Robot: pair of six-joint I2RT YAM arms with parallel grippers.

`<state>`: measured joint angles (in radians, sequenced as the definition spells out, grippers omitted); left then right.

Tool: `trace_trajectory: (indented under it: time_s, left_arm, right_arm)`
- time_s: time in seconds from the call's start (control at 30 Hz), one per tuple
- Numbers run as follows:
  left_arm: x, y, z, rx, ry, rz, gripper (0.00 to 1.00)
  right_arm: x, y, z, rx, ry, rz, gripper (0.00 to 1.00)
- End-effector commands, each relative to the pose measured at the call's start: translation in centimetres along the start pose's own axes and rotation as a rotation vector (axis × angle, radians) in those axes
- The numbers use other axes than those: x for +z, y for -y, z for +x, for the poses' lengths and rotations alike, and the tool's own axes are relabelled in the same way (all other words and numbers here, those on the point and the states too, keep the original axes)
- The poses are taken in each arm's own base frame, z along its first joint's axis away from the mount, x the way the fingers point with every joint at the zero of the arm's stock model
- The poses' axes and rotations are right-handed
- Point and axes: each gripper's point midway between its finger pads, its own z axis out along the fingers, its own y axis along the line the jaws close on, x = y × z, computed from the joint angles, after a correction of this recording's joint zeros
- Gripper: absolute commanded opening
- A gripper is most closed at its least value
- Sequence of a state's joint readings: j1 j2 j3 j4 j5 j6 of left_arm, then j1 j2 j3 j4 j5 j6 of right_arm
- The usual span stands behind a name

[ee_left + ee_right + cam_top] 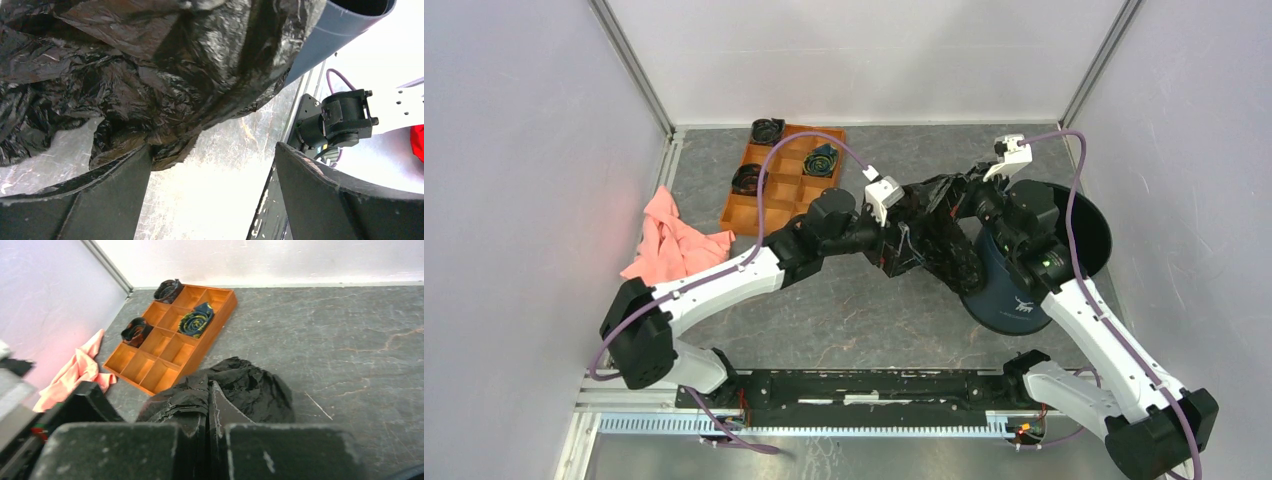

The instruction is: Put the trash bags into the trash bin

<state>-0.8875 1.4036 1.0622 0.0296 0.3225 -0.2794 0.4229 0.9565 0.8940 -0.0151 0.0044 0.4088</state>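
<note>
Your cell, as it stands:

- Trash bag (934, 235): one crumpled mass of glossy black film, bunched between your two grippers above mid-table. It hangs in the air just left of the bin, so it is outside the bin
- Trash bin (1014, 295): dark navy bucket with a white logo on its side, on the right half of the table (854, 310), mouth uncovered
- Right gripper (209, 407): your claw is clamped tight on a fold of the bag's film, fingers pressed together with the plastic between them
- Left gripper (212, 150): your jaws stand wide apart and grip nothing; a hanging fold of the bag reaches one fingertip (142, 155)
- Orange tray (769, 205): at far left, well apart from the bin
- Black spiral rolls, three: two in tray compartments (822, 160) (746, 178), one at the tray's far corner (767, 130)
- Pink cloth (674, 240): crumpled just beside the tray's left edge
</note>
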Motion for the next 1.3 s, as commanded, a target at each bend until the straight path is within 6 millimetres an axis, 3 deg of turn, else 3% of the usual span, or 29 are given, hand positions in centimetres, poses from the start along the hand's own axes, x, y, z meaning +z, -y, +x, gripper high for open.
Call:
trace_trajectory:
  time_s: [0.0, 0.17, 0.27, 0.43, 0.67, 0.87, 1.03, 1.1, 1.17, 1.27]
  left_arm:
    - [1.1, 0.9, -0.7, -0.036, 0.026, 0.066, 0.95]
    - [1.4, 0.0, -0.2, -0.052, 0.020, 0.023, 0.78]
    - [0.9, -0.5, -0.6, -0.040, 0.042, -0.011, 0.75]
    - [-1.0, -0.3, -2.5, 0.002, 0.138, -0.039, 0.95]
    - [-3.7, 0.9, -4.6, 0.068, 0.254, -0.019, 1.00]
    - [-3.4, 2.6, -4.5, 0.066, 0.233, 0.079, 1.00]
    - [-2.5, 2.4, -3.7, 0.019, 0.207, 0.089, 0.80]
    - [-2.0, 1.6, -3.2, -0.008, 0.192, 0.051, 0.66]
    - [-1.6, 0.5, -2.8, -0.034, 0.170, -0.011, 0.45]
    - [-2.0, -2.5, -3.0, -0.051, 0.165, -0.189, 0.22]
  right_arm:
    - [-0.7, -2.4, -2.8, 0.024, 0.074, -0.109, 0.00]
    - [-1.0, -3.0, -3.4, 0.026, 0.081, -0.133, 0.00]
    - [-1.4, -4.0, -4.5, 0.036, 0.097, -0.168, 0.00]
    - [-2.5, -6.2, -7.4, 0.051, 0.142, -0.253, 0.00]
    - [-4.1, -9.7, -11.1, 0.097, 0.199, -0.402, 0.01]
    - [-5.0, -11.0, -12.0, 0.142, 0.226, -0.472, 0.01]
    - [-4.9, -10.6, -12.1, 0.128, 0.237, -0.446, 0.01]
    - [-4.6, -9.7, -12.1, 0.104, 0.247, -0.396, 0.01]
    - [-4.0, -8.4, -11.4, 0.075, 0.244, -0.331, 0.01]
    - [-2.3, -5.7, -8.1, 0.016, 0.171, -0.219, 0.01]
